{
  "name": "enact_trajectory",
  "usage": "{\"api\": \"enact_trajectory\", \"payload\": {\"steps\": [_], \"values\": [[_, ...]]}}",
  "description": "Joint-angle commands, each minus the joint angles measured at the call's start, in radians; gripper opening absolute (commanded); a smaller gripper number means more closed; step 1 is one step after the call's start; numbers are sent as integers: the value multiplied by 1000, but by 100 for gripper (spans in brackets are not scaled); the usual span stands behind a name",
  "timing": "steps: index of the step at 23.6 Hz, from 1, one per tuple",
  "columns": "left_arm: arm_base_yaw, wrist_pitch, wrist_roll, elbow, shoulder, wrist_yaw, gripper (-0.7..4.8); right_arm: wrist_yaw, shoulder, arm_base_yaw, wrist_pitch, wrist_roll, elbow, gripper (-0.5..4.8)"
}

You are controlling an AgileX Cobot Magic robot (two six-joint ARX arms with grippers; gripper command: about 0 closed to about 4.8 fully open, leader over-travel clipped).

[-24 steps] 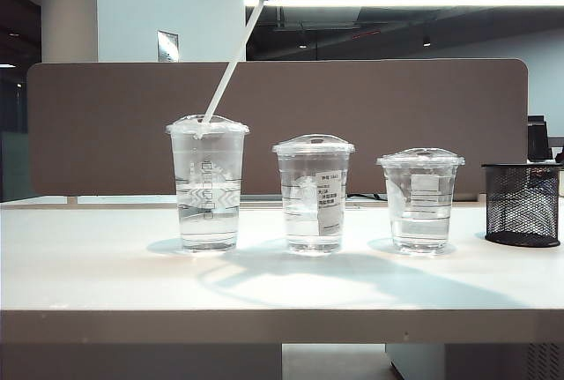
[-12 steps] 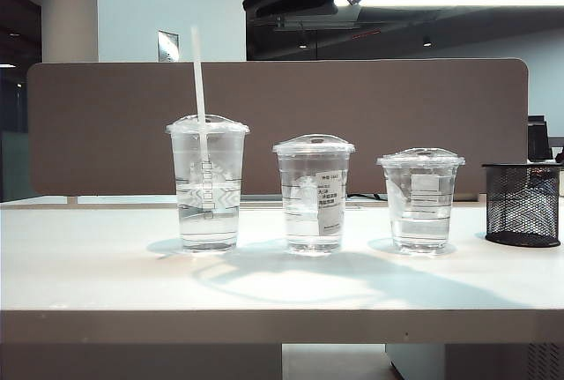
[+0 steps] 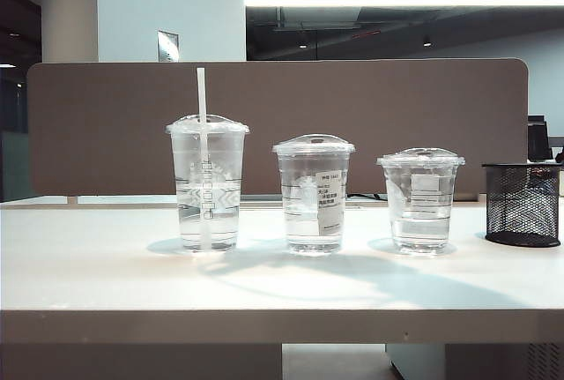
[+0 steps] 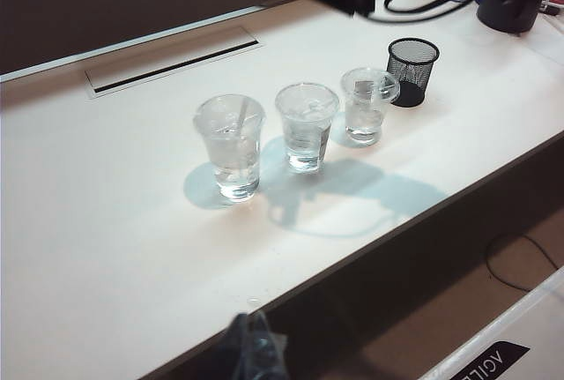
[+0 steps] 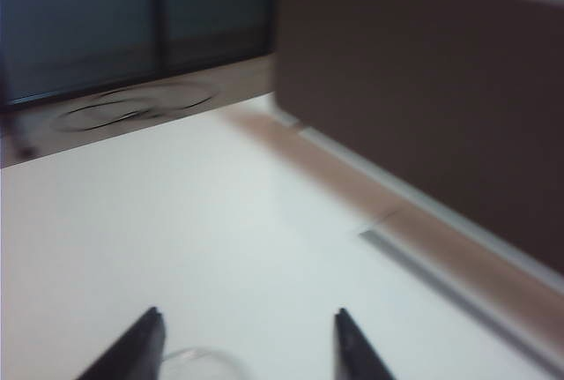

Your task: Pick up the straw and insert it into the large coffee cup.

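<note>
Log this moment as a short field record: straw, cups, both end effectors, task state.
straw: upright in the large coffee cup, through its lid, unheld
other cups: labelled mid-height cup, short cup, both lidded
mesh pot: right end of table
right end effector: open, empty, above table
left end effector: closed, empty, well above table height
task state: straw inserted

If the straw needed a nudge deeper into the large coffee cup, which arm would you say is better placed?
Probably the right: its gripper, jaws open and empty, hangs over the table by a cup's rim. The straw stands in the large coffee cup. The left gripper sits back beyond the table's edge.
</note>
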Motion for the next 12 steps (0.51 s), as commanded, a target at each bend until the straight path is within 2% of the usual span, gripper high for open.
{"api": "enact_trajectory", "payload": {"steps": [1,2,4,8,12], "values": [[2,0,-2,2,0,4,-3,121,-72,-5,17,-102,8,111],[2,0,-2,2,0,4,-3,124,-98,-11,3,-118,8,51],[2,0,-2,2,0,4,-3,121,-140,-14,-15,-122,3,-5],[2,0,-2,2,0,4,-3,120,-260,-19,-156,-123,-4,-5],[2,0,-2,2,0,4,-3,156,-434,-20,-111,-123,-185,-5]]}}
